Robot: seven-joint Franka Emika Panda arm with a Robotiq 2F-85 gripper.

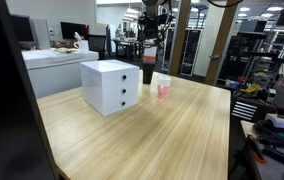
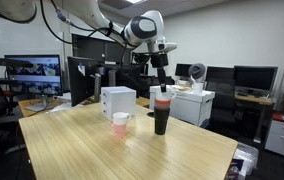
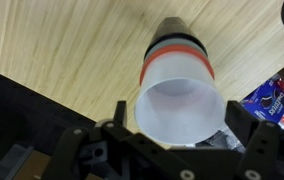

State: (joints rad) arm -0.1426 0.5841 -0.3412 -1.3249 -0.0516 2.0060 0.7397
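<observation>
A translucent white cup (image 3: 179, 100) with an orange-red band sits upright on top of a black cylinder (image 3: 172, 32) that stands on the wooden table (image 3: 72, 50). My gripper (image 3: 177, 125) is right above the cup. Its fingers are open on either side of the rim, with a small gap on the left side. In both exterior views the gripper (image 2: 160, 72) (image 1: 150, 40) hangs over the stacked cup (image 2: 161, 99) and black cylinder (image 2: 161, 122) (image 1: 148, 72). A small pink cup (image 2: 120, 123) (image 1: 163, 88) stands beside them on the table.
A white three-drawer box (image 1: 112, 86) (image 2: 118, 100) stands on the table near the cups. Desks with monitors (image 2: 32, 72), chairs and shelving surround the table. The table edge (image 1: 232, 130) is close to cluttered shelves at one side.
</observation>
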